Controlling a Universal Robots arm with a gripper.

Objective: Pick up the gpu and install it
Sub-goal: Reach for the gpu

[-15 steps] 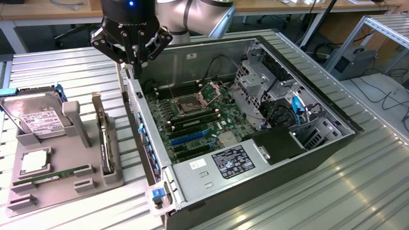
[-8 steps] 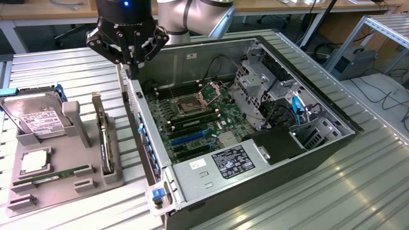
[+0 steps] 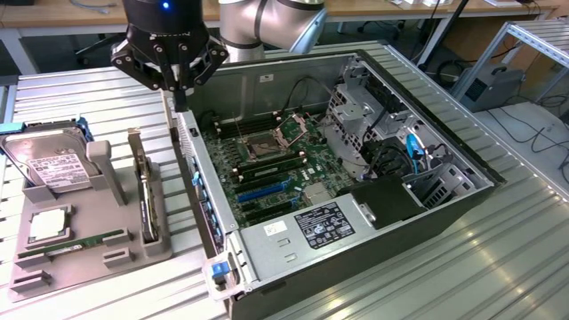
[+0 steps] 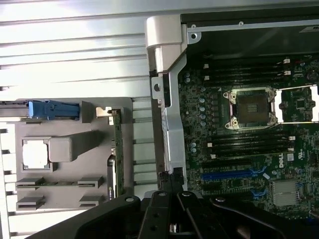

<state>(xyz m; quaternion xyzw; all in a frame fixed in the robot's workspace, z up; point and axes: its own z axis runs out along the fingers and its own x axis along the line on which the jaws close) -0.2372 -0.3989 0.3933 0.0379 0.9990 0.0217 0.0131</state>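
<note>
The gpu (image 3: 146, 195) stands on its long edge in a slot of the grey holder (image 3: 84, 257), on the exterior view's left, beside the open computer case (image 3: 356, 263). In the wrist view the gpu (image 4: 118, 149) is a thin green-edged card with a silvery bracket at one end. My gripper (image 3: 180, 100) hangs shut with nothing in it. It is over the far end of the case's side wall, a little beyond the gpu and to the exterior view's right of it. The shut fingertips (image 4: 172, 196) sit over that wall's metal rim.
The holder also carries a hard drive (image 3: 52, 167), a cpu (image 3: 46, 228) and a memory stick (image 3: 80, 241). Inside the case the motherboard shows an open cpu socket (image 4: 251, 107) and blue expansion slots (image 4: 228, 175). A drive cage (image 3: 360, 110) and cables fill its far side.
</note>
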